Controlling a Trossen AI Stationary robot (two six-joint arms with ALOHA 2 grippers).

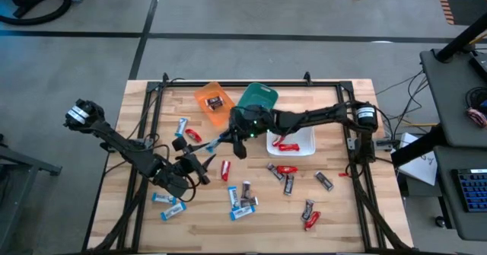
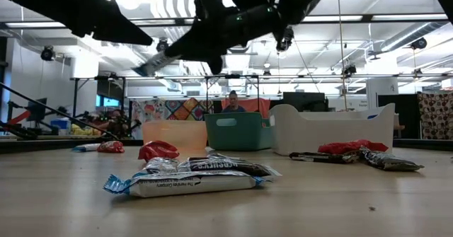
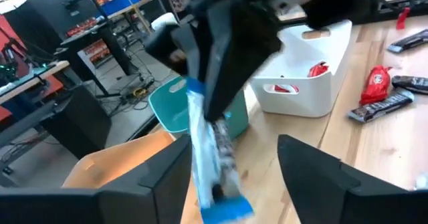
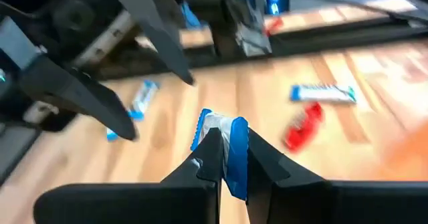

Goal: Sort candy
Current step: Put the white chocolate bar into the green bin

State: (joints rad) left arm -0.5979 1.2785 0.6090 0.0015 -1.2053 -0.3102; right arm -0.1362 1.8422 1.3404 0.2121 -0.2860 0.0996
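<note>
right hand point(image 4: 226, 158): pinched on a blue-and-white candy bar point(image 4: 224, 140), held above the tabletop point(image 1: 342, 209) near the teal bin point(image 1: 257, 97)
left hand point(image 1: 199, 164): fingers spread, empty, just beside it
done: red candies point(image 1: 286, 144) in white bin point(image 1: 308, 137); two dark bars in orange bin point(image 1: 207, 95)
left: about fifteen bars loose on tabletop, so early stage

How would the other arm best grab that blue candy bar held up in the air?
By its free end, beyond the right end effector's pinch. The blue-and-white candy bar sticks out lengthwise, so the open left end effector should probably approach from its own side, fingers straddling the flat wrapper.
</note>
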